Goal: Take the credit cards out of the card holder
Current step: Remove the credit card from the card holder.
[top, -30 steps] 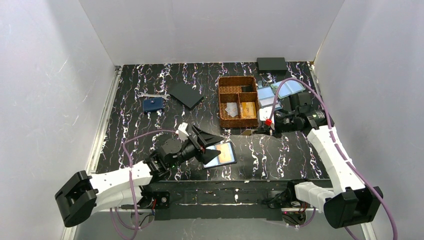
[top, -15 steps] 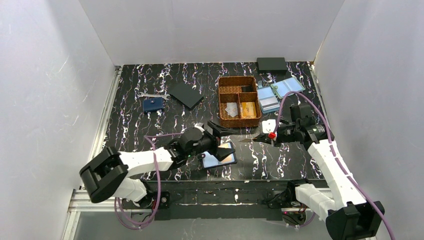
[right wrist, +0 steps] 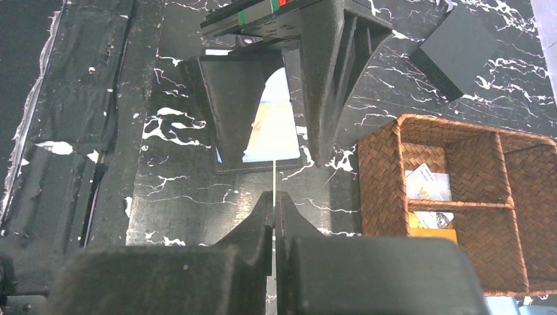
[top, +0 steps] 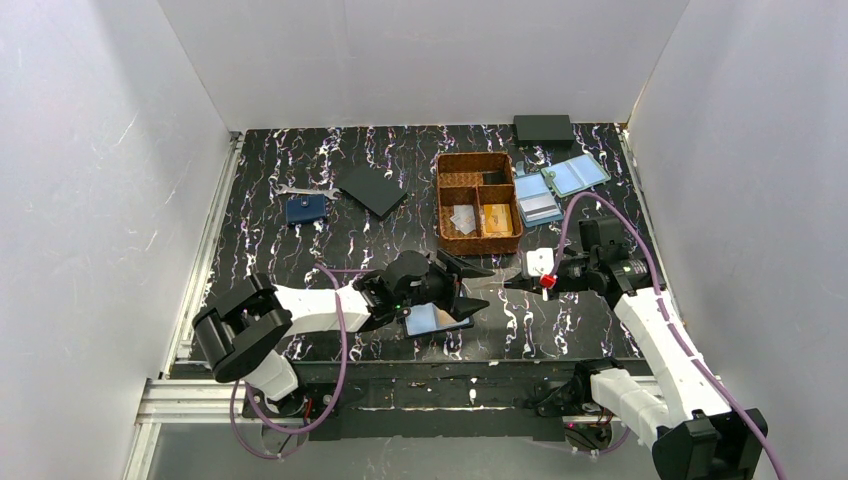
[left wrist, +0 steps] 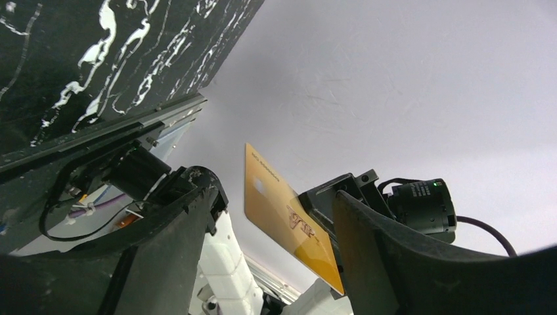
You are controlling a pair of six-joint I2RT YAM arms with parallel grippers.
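The right fingers pinch an orange-gold credit card edge-on. Just left of it, the left fingers are spread wide over the card holder, which seems to lie open on the table.

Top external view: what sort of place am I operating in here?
Probably a lab robot test cell, not a home or shop: plain white panels box in a black marbled table, and staged props sit on it, such as a wicker tray and pale blue holders.
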